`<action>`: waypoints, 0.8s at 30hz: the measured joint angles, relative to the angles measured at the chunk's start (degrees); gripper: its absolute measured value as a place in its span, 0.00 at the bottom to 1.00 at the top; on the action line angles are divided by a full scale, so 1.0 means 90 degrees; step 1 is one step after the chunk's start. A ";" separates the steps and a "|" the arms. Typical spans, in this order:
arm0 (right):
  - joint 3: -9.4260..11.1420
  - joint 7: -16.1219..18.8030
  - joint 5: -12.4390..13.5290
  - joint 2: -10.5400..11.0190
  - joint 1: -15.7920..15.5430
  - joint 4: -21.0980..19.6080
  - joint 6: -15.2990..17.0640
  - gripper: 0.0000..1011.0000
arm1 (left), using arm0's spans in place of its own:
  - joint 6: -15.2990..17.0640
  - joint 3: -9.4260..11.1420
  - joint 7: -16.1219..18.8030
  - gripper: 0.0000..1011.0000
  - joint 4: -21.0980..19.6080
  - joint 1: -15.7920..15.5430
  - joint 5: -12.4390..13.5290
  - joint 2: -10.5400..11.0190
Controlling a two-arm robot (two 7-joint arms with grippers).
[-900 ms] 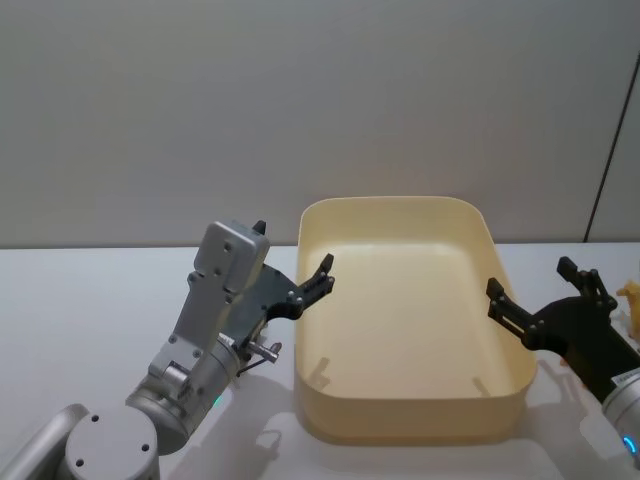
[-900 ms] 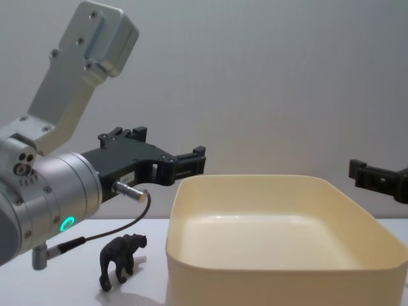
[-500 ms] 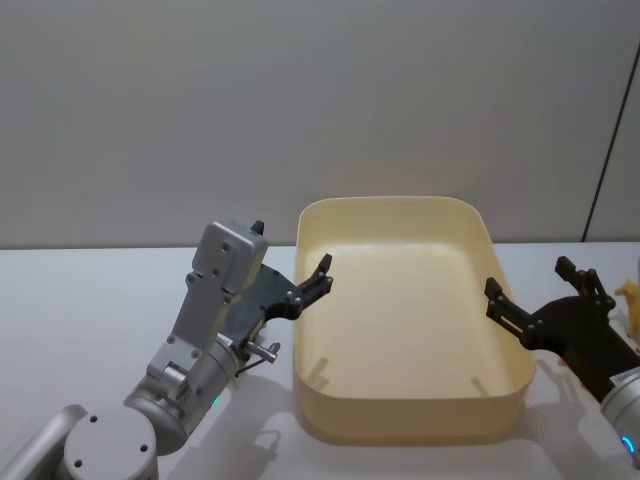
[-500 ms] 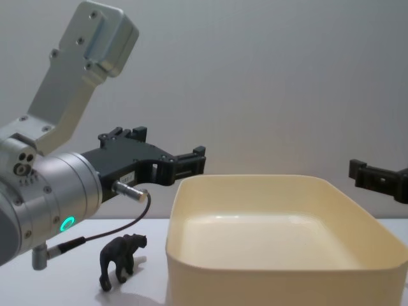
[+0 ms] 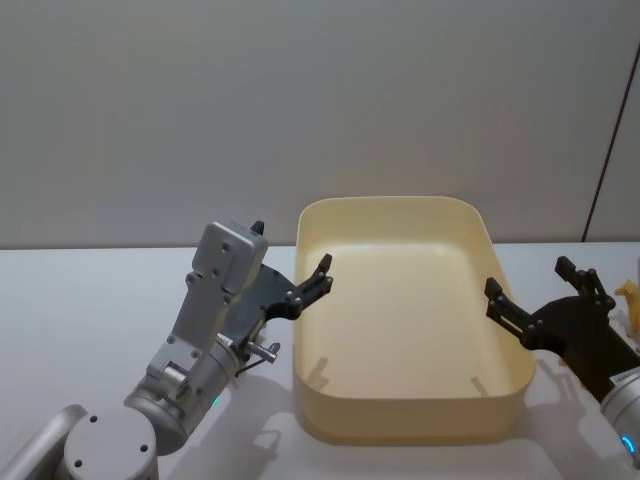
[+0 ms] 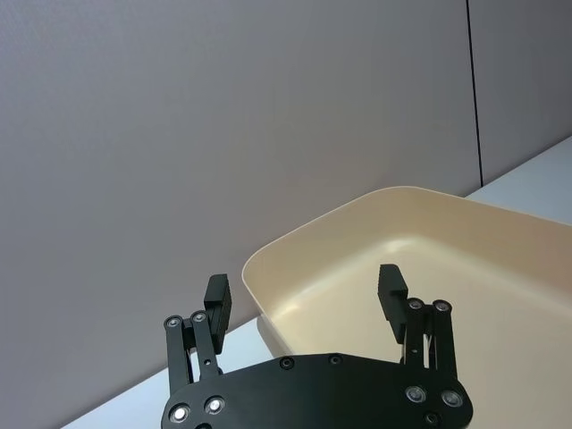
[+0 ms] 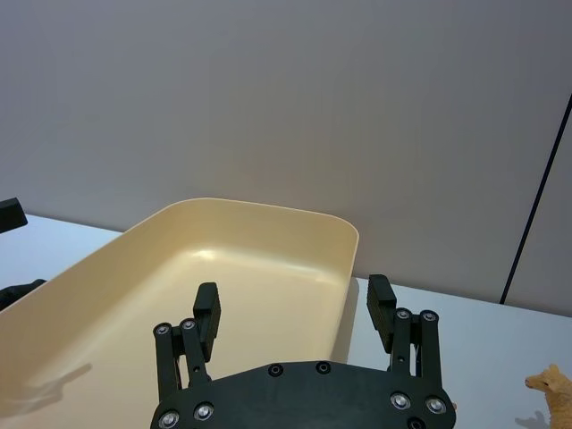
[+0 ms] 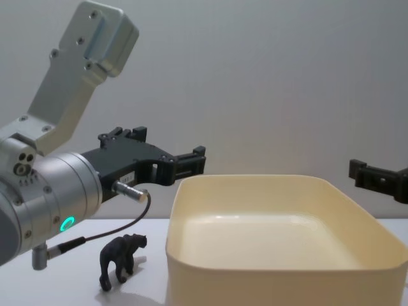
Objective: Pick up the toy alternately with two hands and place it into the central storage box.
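Note:
The cream-yellow central storage box [image 5: 410,425] sits mid-table with nothing inside it. Just left of its rim, above the table, my left gripper [image 5: 290,252] hovers open and holds nothing; the left wrist view shows its jaws [image 6: 304,286] spread before the box [image 6: 474,268]. A small black toy animal [image 8: 121,258] stands on the table below that arm. To the right of the box, my right gripper [image 5: 528,277] is also open and holds nothing, as the right wrist view confirms [image 7: 293,295]. A tan toy animal [image 5: 630,297] stands to the right of that gripper.
The white table [image 5: 90,300] runs left and right of the box, with a grey wall behind it. A dark vertical seam in the wall [image 5: 612,150] lies at the far right. A cable [image 8: 115,233] loops from the left wrist over the black toy.

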 joint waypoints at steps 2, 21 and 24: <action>0.0000 0.0000 0.0000 0.0000 0.0000 0.0000 0.0000 0.99 | 0.0000 0.0000 0.0000 0.99 0.0001 0.0000 0.0000 0.0000; 0.0000 0.0000 0.0000 0.0000 0.0000 0.0000 0.0000 0.99 | 0.0000 0.0000 0.0000 0.99 0.0000 0.0000 0.0000 0.0000; 0.0000 0.0000 0.0000 0.0000 0.0000 0.0000 0.0000 0.99 | 0.0000 0.0000 0.0000 0.99 0.0000 0.0000 0.0000 0.0000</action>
